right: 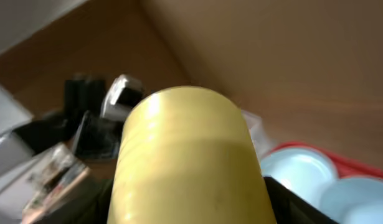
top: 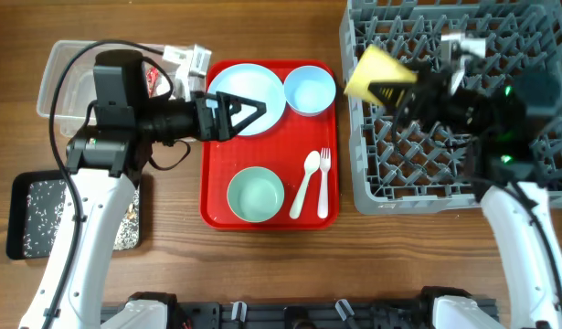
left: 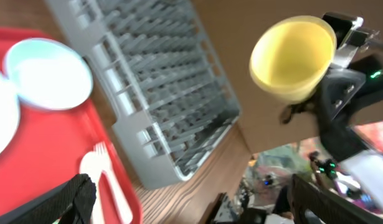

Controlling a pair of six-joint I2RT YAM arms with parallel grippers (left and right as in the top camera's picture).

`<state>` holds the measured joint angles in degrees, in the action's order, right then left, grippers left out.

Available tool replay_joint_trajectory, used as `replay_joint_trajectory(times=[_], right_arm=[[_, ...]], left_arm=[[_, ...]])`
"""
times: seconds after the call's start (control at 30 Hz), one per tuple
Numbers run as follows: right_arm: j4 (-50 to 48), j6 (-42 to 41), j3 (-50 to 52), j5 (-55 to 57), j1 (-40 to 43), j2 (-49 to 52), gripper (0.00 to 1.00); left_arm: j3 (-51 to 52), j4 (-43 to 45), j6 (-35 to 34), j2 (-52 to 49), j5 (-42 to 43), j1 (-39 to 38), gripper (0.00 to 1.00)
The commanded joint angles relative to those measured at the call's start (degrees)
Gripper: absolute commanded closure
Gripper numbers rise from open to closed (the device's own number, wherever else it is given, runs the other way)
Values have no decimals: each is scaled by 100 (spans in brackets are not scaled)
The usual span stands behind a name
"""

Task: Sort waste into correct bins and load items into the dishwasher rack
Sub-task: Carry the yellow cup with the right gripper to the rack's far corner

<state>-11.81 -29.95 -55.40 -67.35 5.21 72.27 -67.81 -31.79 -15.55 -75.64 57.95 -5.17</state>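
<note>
— Yellow cup [top: 372,73], where is it?
— In the right gripper [top: 399,91], pinched and tilted above the left edge of the grey rack [top: 427,203]. From overhead you see only its side. The left wrist camera looks into its open mouth (the right wrist camera gets little but yellow wall).
— And the left gripper [top: 253,111]?
— Jaws wide, holding nothing, over the blue plate [top: 258,80] on the red tray [top: 217,192].

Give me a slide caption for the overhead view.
Right fingers grip the small yellow cup above the grey pegged plastic rack; left fingers spread open over the red tray.
</note>
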Motion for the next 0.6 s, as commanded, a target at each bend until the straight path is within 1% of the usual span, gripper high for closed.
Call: replay_joint_trajectory(times=[0.0,0.1,0.2,0.3,0.4,0.57], right_arm=[[1121,1526,-826,1602,33,247,45],[1941,1869,-1447,2428,31,531,45],[2498,2028,-2039,3040,11,892,45],[3018,2253,-2728,3639,-101,1379,46],[3600,2385,-3552,4542,-304,1976,49],[4266,2612,-4741,5560,-605,2929,50]], left_arm=[[-68,-315,496,76,-656,13,0],[-68,-621,640,74,-1062,13,0],[-68,-815,730,74,-1360,0,0],[-68,-935,918,74,-1578,-96,0],[-68,-999,918,74,-1908,-260,0],[-68,-1010,916,74,-2306,-533,0]])
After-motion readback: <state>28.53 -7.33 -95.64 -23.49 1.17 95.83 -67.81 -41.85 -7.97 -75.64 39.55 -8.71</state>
